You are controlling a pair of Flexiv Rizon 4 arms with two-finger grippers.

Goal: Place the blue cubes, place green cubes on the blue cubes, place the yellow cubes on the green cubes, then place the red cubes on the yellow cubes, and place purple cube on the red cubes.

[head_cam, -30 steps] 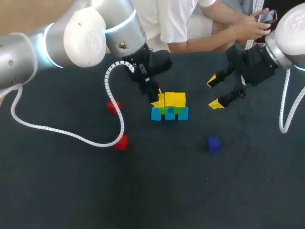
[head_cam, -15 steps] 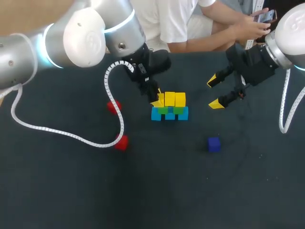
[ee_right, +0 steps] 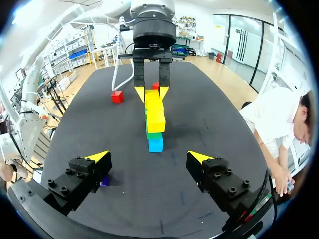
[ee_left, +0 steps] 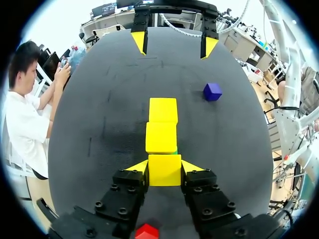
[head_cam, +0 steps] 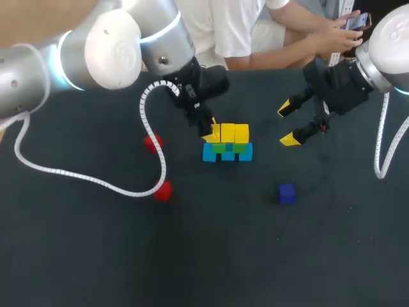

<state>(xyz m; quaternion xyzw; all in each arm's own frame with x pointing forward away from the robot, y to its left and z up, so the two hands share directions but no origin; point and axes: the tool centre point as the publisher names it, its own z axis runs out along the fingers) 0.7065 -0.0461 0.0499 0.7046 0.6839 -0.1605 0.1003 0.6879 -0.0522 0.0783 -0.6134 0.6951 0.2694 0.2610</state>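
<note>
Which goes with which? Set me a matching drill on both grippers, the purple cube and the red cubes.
Things:
1 left gripper
2 right gripper
3 purple cube
4 red cubes

States:
A open, holding nothing
B alone, on the right gripper's side of the stack
C shut on a yellow cube
D beside the white cable

Pairs: 1-C, 2-A, 3-B, 4-D.

Entry: stack (head_cam: 228, 147) of three tiers at the middle of our table (head_cam: 96, 256). Our left gripper (head_cam: 209, 132) at its 9 o'clock end, clasping the top tier's end cube (ee_left: 164, 170). Our right gripper (head_cam: 287, 124) at 3 o'clock, apart, fingers spread. Lone cube (head_cam: 287, 193) at 4 o'clock. Loose cube (head_cam: 152, 143) at 9 o'clock; another cube (head_cam: 163, 191) at 8 o'clock
</note>
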